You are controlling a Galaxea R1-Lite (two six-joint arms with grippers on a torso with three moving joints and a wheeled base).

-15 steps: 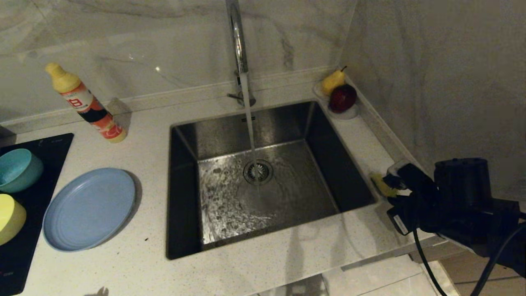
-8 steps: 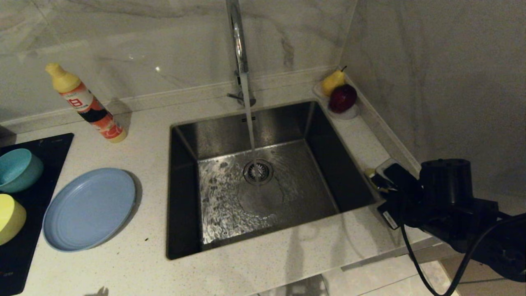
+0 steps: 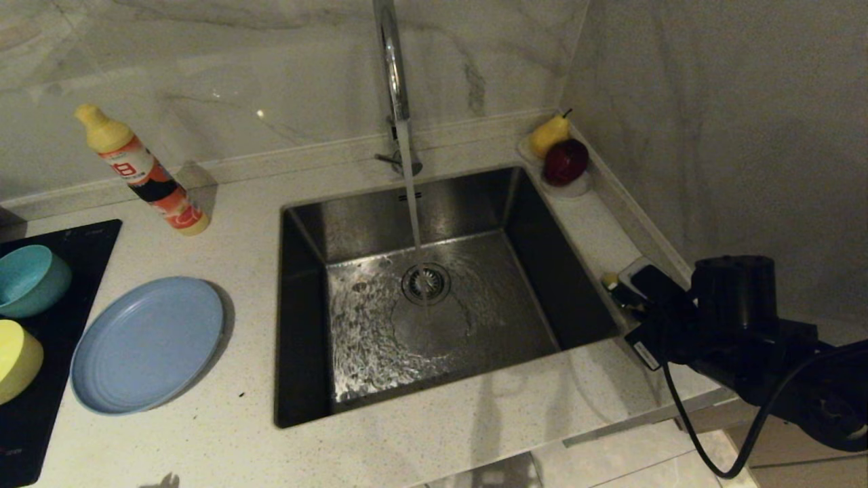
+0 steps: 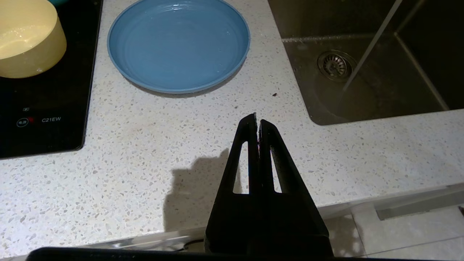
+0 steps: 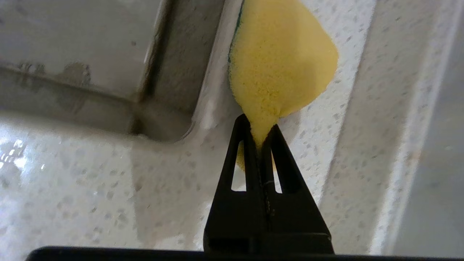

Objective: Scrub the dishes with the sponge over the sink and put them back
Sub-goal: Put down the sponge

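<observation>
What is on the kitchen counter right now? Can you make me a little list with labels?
tap: running into the sink
plate: on the counter, left of the sink
yellow bowl: on the black cooktop
teal bowl: on the cooktop
sponge: pinched in the right pincer, right of the sink
left pincer: shut, empty, above the counter

The right end effector, its two black fingers pressed together, pinches the narrow end of the yellow sponge above the pale speckled desk. A thin sliver of dark green runs along one edge of the sponge, which flares wide beyond the fingertips. The rounded steel corner of the sink lies just beside the sponge.
</observation>
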